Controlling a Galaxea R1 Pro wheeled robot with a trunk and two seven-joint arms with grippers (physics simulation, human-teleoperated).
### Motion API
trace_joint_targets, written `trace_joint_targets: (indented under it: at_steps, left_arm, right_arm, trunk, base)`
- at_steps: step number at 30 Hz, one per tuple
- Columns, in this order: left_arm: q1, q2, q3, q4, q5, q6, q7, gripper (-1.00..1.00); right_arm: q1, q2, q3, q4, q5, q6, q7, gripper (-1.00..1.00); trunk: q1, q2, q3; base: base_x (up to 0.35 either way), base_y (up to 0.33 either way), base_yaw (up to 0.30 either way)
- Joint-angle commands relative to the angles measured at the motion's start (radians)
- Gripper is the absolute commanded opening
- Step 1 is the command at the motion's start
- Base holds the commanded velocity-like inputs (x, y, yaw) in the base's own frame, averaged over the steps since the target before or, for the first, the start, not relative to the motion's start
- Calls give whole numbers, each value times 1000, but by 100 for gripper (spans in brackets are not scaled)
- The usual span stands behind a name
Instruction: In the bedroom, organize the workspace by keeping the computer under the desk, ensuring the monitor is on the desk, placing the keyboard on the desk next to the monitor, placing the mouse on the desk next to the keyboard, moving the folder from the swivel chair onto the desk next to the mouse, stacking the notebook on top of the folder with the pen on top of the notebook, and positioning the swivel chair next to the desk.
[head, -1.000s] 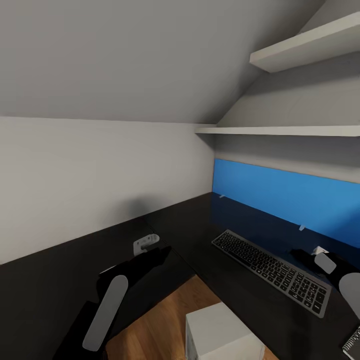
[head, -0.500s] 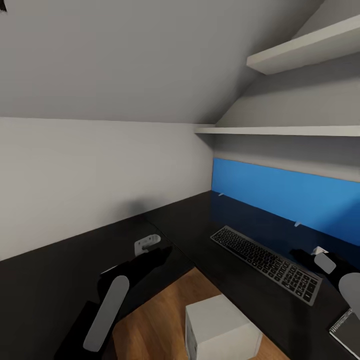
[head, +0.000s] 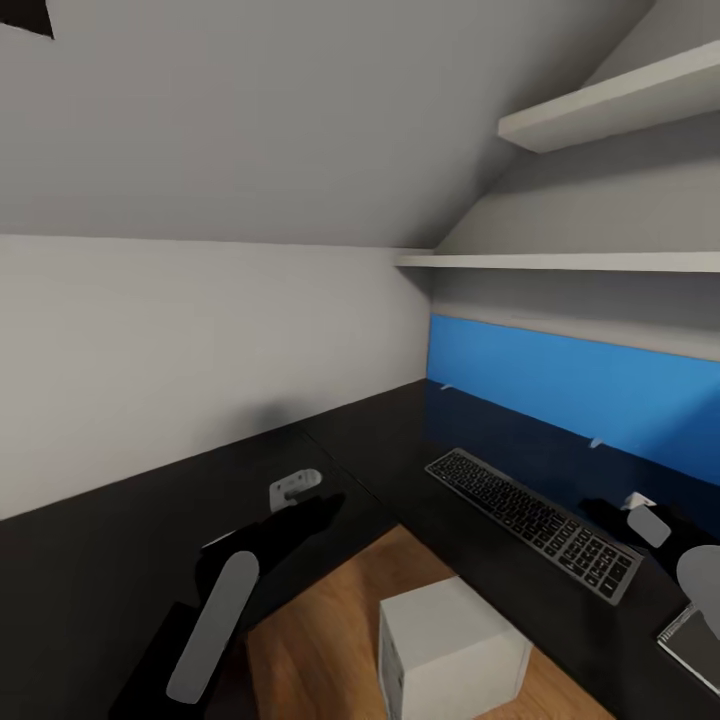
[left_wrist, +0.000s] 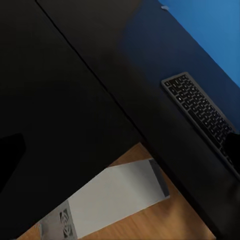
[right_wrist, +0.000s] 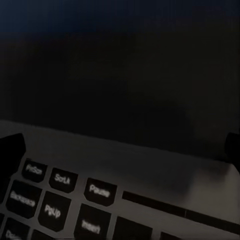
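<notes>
Where walls meet, black desk, keyboard, wood floor

The keyboard is lying on the desk to my right, before the back panel. The computer is sitting on the floor in the desk's inner corner, nearer me than the keyboard.

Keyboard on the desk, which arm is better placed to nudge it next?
Right, probably. The right end effector hovers just beyond the keyboard's near end, whereas the left end effector hangs over the desk's other wing.
</notes>
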Motion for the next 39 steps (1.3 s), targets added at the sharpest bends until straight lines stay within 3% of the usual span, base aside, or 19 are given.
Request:
trace_joint_targets:
  at_steps: [1,21,39]
  left_arm:
    - [-1,0,0,-1,10,1,10,100]
    - [-1,0,-1,-1,9,0,10,100]
    - [-1,0,-2,-1,10,1,10,100]
  right_arm:
    - [0,0,-2,-2,-9,6,-6,100]
    - [0,3,0,-2,-8,6,-8,100]
    - [0,4,0,-2,-9,-1,-4,100]
  trunk:
    - [0,-1,-1]
    - [0,-1,-1]
    - [0,-1,-1]
  base:
    - [-11,221,0]
    - [-1,147,0]
    - [0,48,0]
